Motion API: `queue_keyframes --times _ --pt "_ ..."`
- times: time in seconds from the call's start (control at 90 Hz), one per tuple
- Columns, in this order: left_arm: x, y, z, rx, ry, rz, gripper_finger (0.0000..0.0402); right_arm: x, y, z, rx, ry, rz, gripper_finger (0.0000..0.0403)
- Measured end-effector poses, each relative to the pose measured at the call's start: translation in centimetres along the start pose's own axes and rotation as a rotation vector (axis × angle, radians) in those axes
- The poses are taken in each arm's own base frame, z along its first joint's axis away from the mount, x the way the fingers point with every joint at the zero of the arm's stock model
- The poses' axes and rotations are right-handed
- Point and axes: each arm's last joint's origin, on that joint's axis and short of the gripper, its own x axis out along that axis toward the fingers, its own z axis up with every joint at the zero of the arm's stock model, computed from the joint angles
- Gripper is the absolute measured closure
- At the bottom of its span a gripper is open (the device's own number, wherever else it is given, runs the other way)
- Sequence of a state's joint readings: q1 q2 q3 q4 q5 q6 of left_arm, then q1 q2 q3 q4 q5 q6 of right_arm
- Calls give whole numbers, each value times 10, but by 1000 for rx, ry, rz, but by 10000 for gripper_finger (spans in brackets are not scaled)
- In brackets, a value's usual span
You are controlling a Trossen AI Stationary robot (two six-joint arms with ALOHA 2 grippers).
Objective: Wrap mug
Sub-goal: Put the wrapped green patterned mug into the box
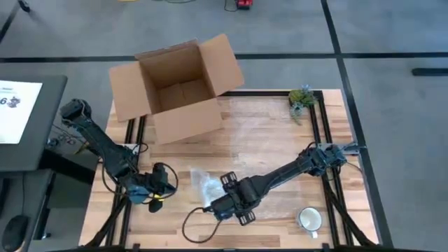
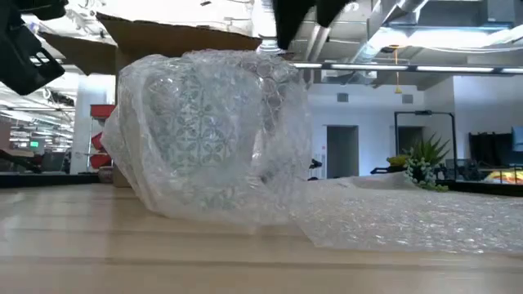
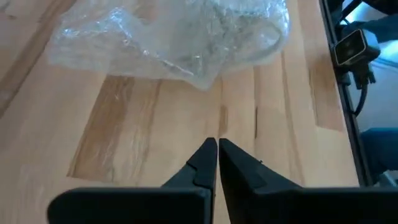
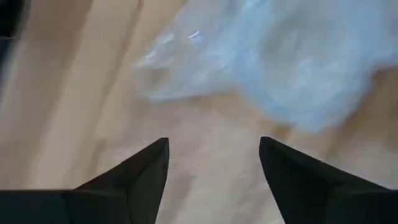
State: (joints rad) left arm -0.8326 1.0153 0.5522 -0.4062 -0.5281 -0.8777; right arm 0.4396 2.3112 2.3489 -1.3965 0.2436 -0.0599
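From above, the wooden table [image 1: 273, 133] has a flat sheet of clear bubble wrap from its middle to right of centre, while an open cardboard box [image 1: 178, 87], with nothing visible inside it, overhangs the far left edge and a small green plant [image 1: 301, 98] sits at the far right corner. A white mug [image 1: 309, 220] stands unwrapped near the front right edge, well apart from a crumpled clear bubble wrap [image 1: 205, 183] bundle at front centre. The left gripper [image 1: 159, 190] sits by the front left edge, the right gripper [image 1: 222, 204] just beside the bundle. At table height, the bubble wrap [image 2: 212, 135] bulges in a dimpled, translucent mound with a flat tail running right. The left wrist view shows its fingers [image 3: 202, 165] pressed together, empty, the wrap [image 3: 180, 31] lying ahead. The right wrist view shows its fingers [image 4: 146, 171] spread apart near the wrap [image 4: 280, 62].
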Motion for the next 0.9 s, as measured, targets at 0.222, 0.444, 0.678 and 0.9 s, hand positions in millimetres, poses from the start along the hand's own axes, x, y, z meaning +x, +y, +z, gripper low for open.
queue_keyframes --times 0.222,0.444,0.678,0.9 --pt "0 -5 3 -103 -2 -70 402 0 -5 13 -100 -129 -78 161" --pt "-1 -10 6 -303 -11 -120 402 -1 -8 18 -144 -174 -88 161" --pt "-1 -10 7 -401 -11 -131 402 -2 -3 21 -23 -206 -83 172" --pt "-1 -10 7 -424 -4 -132 402 -6 9 23 26 -232 -42 179"
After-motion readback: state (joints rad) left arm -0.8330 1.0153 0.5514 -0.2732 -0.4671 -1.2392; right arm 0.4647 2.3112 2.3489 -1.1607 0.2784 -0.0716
